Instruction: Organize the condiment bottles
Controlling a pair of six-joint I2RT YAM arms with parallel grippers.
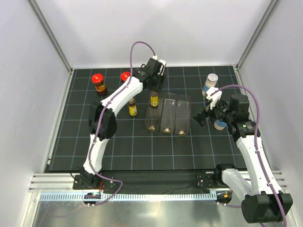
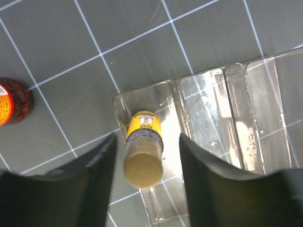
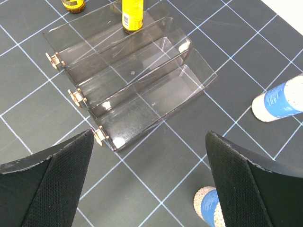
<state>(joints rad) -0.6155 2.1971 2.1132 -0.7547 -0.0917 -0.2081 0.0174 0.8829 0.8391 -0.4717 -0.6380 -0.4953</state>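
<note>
Slim yellow-labelled bottle (image 2: 143,124) upright in the left slot of the clear rack (image 1: 169,118), at its 12 o'clock end. Left gripper (image 2: 147,142) released, directly above, fingers (image 2: 90,184) flanking the brown cap with a gap on each side. Second yellow bottle (image 1: 133,108) on the mat (image 1: 75,142), just at 9 o'clock of the rack. Red-capped jar (image 1: 99,82) toward 10 o'clock; second red-capped jar (image 1: 125,76) nearer, half hidden behind the left arm. Right gripper (image 3: 149,135) spread wide, holding nothing, at 3 o'clock of the rack. White bottle (image 1: 211,84) at 1 o'clock, second white bottle (image 1: 219,124) at 3 o'clock beside that gripper.
</note>
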